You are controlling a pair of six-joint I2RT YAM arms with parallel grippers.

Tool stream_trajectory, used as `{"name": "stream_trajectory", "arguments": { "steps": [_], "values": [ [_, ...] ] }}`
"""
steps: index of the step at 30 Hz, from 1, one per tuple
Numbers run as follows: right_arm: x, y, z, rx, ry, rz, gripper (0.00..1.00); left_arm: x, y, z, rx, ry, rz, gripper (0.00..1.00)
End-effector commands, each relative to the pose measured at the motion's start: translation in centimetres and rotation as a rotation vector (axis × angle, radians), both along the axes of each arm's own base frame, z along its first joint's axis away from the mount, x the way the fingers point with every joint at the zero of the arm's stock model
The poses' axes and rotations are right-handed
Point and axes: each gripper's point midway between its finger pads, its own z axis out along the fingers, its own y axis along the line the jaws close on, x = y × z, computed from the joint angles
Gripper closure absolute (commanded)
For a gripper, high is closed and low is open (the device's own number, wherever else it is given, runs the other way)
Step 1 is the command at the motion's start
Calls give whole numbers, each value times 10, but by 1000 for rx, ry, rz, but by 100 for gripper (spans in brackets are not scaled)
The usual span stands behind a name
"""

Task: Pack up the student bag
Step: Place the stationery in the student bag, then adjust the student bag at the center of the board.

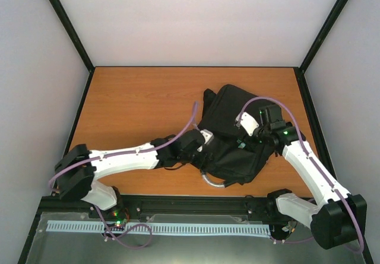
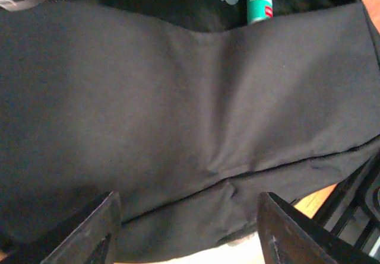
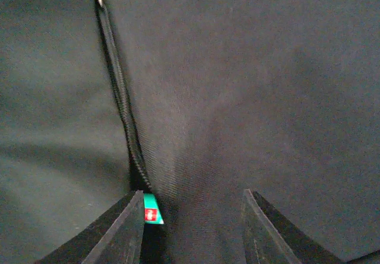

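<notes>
Left gripper [image 2: 187,203] fingers fill the foreground, spread apart over black fabric, nothing clamped. Right gripper [image 3: 191,196] likewise: fingers parted, hovering beside the zip [image 3: 122,110]. Student bag [image 1: 234,139] lies flat on the table [image 1: 136,104], right of centre, between both arms. Green tube [image 2: 259,3] shows inside the open mouth. Judgement: the arms flank the opening, probably to manage flap and zip.

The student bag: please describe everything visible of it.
The student bag is a large black backpack of matte woven fabric, lying flat and askew on the wooden table, right of centre. A grey loop handle sticks out at its near edge. Its zip is partly open; a green-and-white tube shows inside. The left gripper and the right gripper, both open, hang just over the fabric; contact cannot be told.
</notes>
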Motion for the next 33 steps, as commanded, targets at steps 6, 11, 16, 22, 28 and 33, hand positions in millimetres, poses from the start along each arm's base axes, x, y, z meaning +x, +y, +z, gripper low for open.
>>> {"name": "stream_trajectory", "arguments": {
  "steps": [6, 11, 16, 22, 28, 33],
  "values": [
    [-12, -1, 60, 58, -28, 4, 46, 52, 60, 33, -58, -5, 293, 20],
    [10, -42, 44, -12, 3, -144, 43, 74, 53, 26, -195, 137, 275, 19],
    [14, -80, 5, -112, 121, -217, 38, 74, 29, 14, -221, 234, 173, 22],
    [3, -93, -44, -234, 218, -175, 34, 75, 28, -16, -177, 279, 193, 40],
    [17, -96, -78, -329, 259, -168, 34, 62, 25, -27, -221, 325, 181, 66],
    [47, -97, -94, -387, 261, -203, 36, 28, 14, -31, -246, 350, 140, 81]
  ]
}}
